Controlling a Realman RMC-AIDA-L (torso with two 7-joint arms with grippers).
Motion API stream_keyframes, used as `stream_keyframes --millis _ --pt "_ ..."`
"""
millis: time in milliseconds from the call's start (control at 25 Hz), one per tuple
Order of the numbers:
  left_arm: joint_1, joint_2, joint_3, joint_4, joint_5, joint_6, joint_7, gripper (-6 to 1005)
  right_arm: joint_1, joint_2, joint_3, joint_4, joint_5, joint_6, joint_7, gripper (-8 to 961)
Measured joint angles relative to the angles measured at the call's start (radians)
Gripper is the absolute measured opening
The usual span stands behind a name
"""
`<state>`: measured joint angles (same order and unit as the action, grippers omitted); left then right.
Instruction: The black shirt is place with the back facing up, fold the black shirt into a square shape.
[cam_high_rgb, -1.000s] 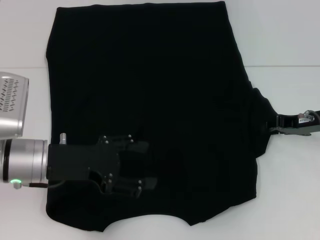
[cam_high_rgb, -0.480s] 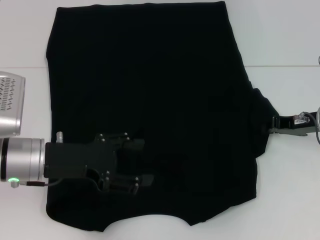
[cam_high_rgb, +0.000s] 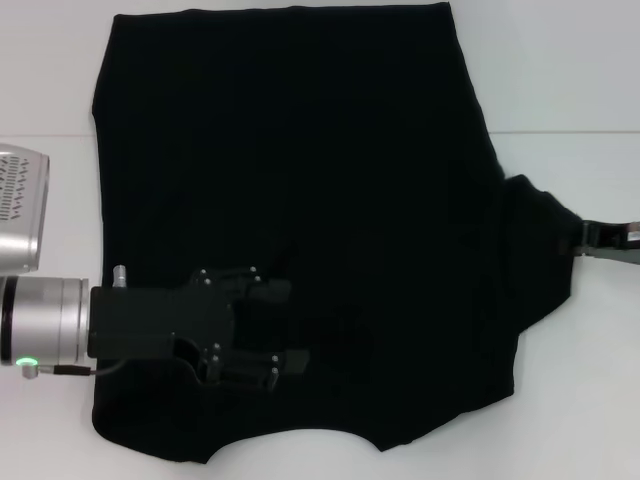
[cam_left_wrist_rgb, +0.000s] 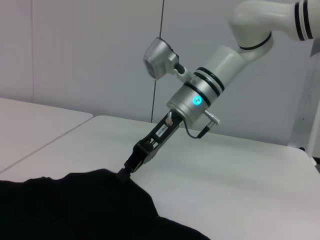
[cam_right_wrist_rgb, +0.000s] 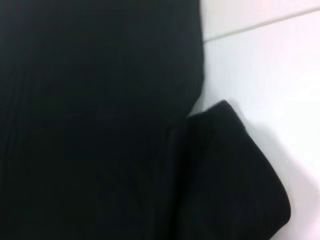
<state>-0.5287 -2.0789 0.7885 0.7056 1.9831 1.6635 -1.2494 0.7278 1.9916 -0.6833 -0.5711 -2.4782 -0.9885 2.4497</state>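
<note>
Head view: black shirt (cam_high_rgb: 300, 200) spread flat on white table (cam_high_rgb: 580, 90), no print showing. Left gripper (cam_high_rgb: 285, 330) low over shirt's near-left part, fingers parted w/ cloth beneath & between. Right gripper (cam_high_rgb: 580, 245) at shirt's right edge, nipped onto sleeve (cam_high_rgb: 535, 240), drawn outward to a peak.

Left wrist view: right gripper (cam_left_wrist_rgb: 125, 170) slim tips pressed together on raised sleeve tip, arm slanting up behind.

Right wrist view: sleeve (cam_right_wrist_rgb: 235, 175) bunched beside shirt body; own fingers not shown.

Step, as judged: pulling sleeve outward to spread it. Next: lift sleeve, carry outward away from body, lay flat w/o dragging.
</note>
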Motion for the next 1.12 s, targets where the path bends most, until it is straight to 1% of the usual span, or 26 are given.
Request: stream_keyframes --millis 80,200,280,480,840,960,1120 --pt "0.002 -0.002 -0.001 0.000 0.000 0.001 -0.003 869 -0.025 -0.003 0.003 -0.034 0.023 -0.018 -0.011 11" --pt "0.004 -0.006 -0.009 0.000 -0.001 0.003 -0.003 869 -0.048 -0.019 0.009 -0.050 0.064 -0.036 -0.032 11" --pt "0.005 -0.007 -0.017 -0.002 -0.002 0.009 -0.003 869 -0.059 -0.031 0.010 -0.050 0.086 -0.044 -0.044 12" --pt "0.005 -0.009 -0.040 -0.005 -0.004 0.029 -0.002 868 -0.068 -0.044 0.010 -0.052 0.096 -0.050 -0.053 12" --pt "0.007 -0.010 -0.042 -0.011 -0.012 0.038 -0.002 867 -0.059 -0.049 0.010 -0.061 0.097 -0.047 -0.069 11" --pt "0.007 -0.013 -0.048 -0.011 -0.012 0.041 -0.002 867 -0.044 -0.050 0.010 -0.065 0.098 -0.047 -0.074 11" --pt "0.008 -0.013 -0.050 -0.010 -0.012 0.044 -0.007 867 -0.006 -0.047 0.002 -0.067 0.099 -0.074 -0.085 11"
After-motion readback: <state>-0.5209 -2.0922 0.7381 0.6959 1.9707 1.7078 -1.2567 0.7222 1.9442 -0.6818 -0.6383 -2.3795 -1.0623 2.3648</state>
